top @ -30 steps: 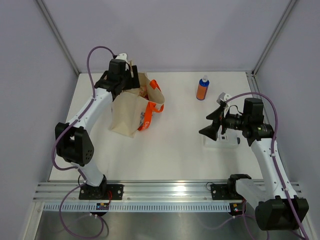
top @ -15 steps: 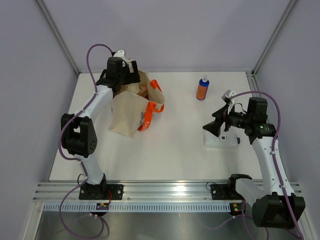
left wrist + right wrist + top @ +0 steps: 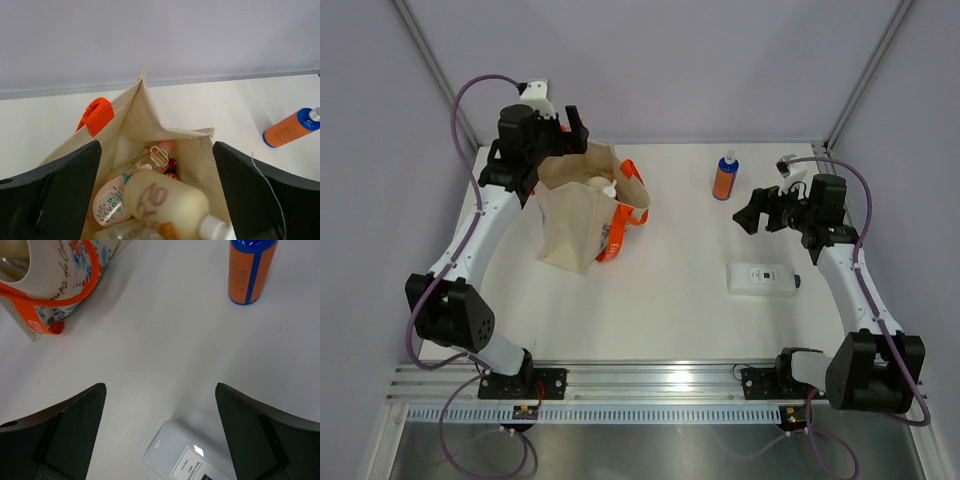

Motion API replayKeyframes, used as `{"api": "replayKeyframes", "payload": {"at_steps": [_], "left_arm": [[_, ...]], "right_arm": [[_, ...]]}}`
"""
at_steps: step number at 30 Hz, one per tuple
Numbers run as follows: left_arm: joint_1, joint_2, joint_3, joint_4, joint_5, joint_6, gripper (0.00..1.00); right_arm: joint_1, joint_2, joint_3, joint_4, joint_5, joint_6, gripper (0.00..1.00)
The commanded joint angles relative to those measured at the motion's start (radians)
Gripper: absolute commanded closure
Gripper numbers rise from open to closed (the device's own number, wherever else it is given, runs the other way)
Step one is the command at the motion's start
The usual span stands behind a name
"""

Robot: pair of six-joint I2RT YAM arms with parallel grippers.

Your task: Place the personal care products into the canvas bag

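The canvas bag stands open at the back left, with orange handles. My left gripper is open just above its far rim. In the left wrist view the gripper looks down into the bag. The cream pump bottle lies loose inside on top of the peach bottle, a red cap and a white teal-labelled container. The orange blue-topped bottle stands at the back. The flat white bottle lies on the table. My right gripper is open and empty above the table, between these two.
In the right wrist view the gripper hangs over bare table, with the flat white bottle below, the orange bottle upper right and the bag upper left. Metal frame posts flank the white table.
My left gripper has risen out of the bag's mouth and the cream pump bottle now lies loose in the bag. My right gripper has moved from over the flat white bottle toward the back.
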Motion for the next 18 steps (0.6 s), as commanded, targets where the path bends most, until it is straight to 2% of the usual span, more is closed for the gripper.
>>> {"api": "replayKeyframes", "payload": {"at_steps": [1,5,9,13,18], "left_arm": [[0.016,-0.095,-0.063,0.004,0.066,0.027,0.01],[0.016,-0.221,-0.152,0.006,0.137,-0.014,0.01],[0.016,-0.374,-0.284,0.004,0.198,-0.047,0.01],[0.016,-0.544,-0.430,0.001,0.227,-0.062,0.01],[0.014,-0.746,-0.579,-0.020,0.313,-0.103,0.01]], "right_arm": [[0.019,0.095,0.084,0.221,0.167,0.045,0.00],[0.048,0.321,0.231,0.192,0.211,-0.038,0.00],[0.065,0.475,0.339,0.189,0.220,-0.069,0.00],[0.100,0.566,0.425,0.187,0.140,-0.094,0.01],[0.145,0.675,0.511,0.194,0.175,-0.107,0.00]]}}
